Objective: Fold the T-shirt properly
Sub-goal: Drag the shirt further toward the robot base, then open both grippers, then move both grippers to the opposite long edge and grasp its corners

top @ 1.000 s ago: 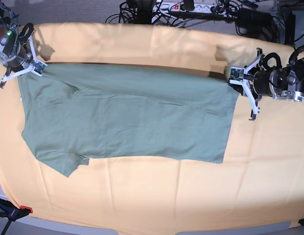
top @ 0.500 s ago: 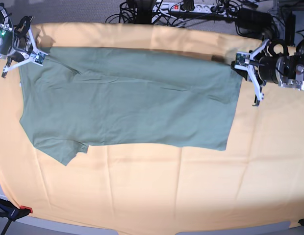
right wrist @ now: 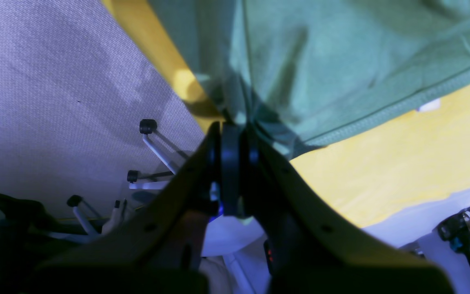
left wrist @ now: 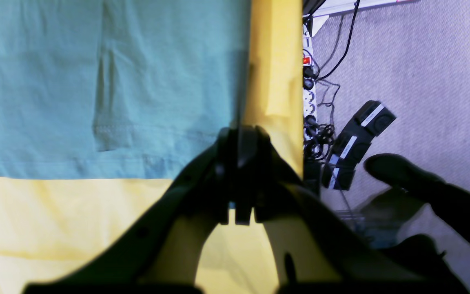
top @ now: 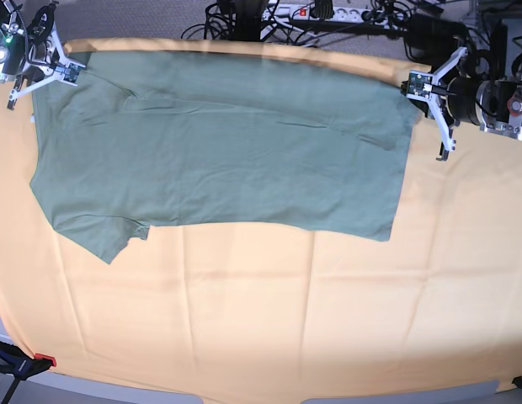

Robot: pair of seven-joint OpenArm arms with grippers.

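The base view is evenly and brightly lit, with soft, faint shadows and barrel distortion bowing the yellow-orange cloth (top: 269, 328) at its edges. Both wrist views are dimmer with a bluish cast; their near gripper fingers (left wrist: 235, 175) show as dark, blurred silhouettes against sharper fabric

One T-shirt (top: 219, 143), one yellow-orange cloth (top: 269, 320), two arms, one power strip (left wrist: 309, 94).

T-shirt (top: 227, 151): thin matt knit cloth; yellow-orange cloth (top: 269, 320): matt, creased.
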